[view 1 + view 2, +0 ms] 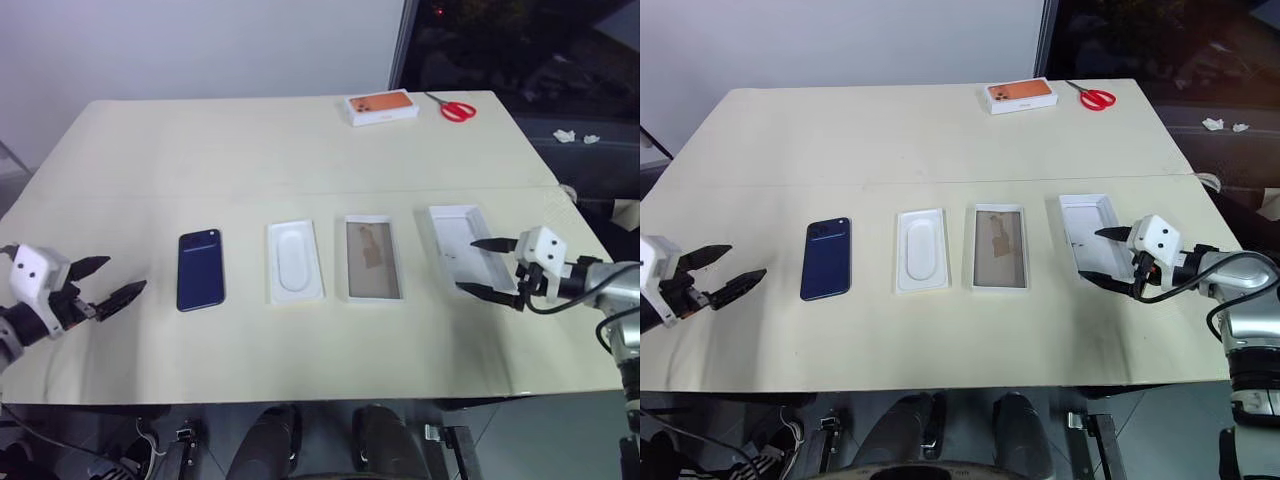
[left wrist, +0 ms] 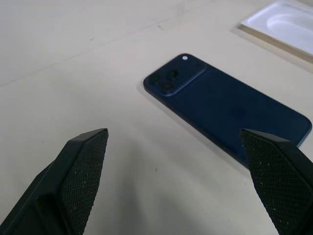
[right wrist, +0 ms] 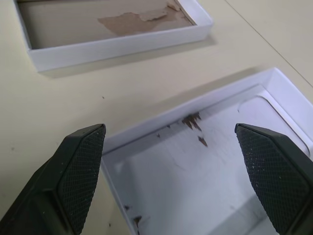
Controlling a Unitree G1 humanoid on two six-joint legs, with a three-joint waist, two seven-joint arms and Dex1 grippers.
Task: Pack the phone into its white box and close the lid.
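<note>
The dark blue phone (image 1: 200, 270) lies back up on the cream table, left of centre, camera cluster at its far end. To its left my left gripper (image 1: 126, 274) is open, a short way off and pointing at the phone (image 2: 220, 110). The white box (image 1: 373, 258), with a brownish sheet inside, sits right of centre. Right of it the lid (image 1: 462, 248) lies with its white inside up. My right gripper (image 1: 465, 265) is open over the lid's near right part, one finger on either side of the lid's inside (image 3: 195, 166), with nothing held.
A white insert (image 1: 294, 262) with an oval recess lies between the phone and the white box. A box with an orange phone picture (image 1: 381, 107) and red scissors (image 1: 455, 109) sit at the table's far edge. The table's right edge runs close behind my right gripper.
</note>
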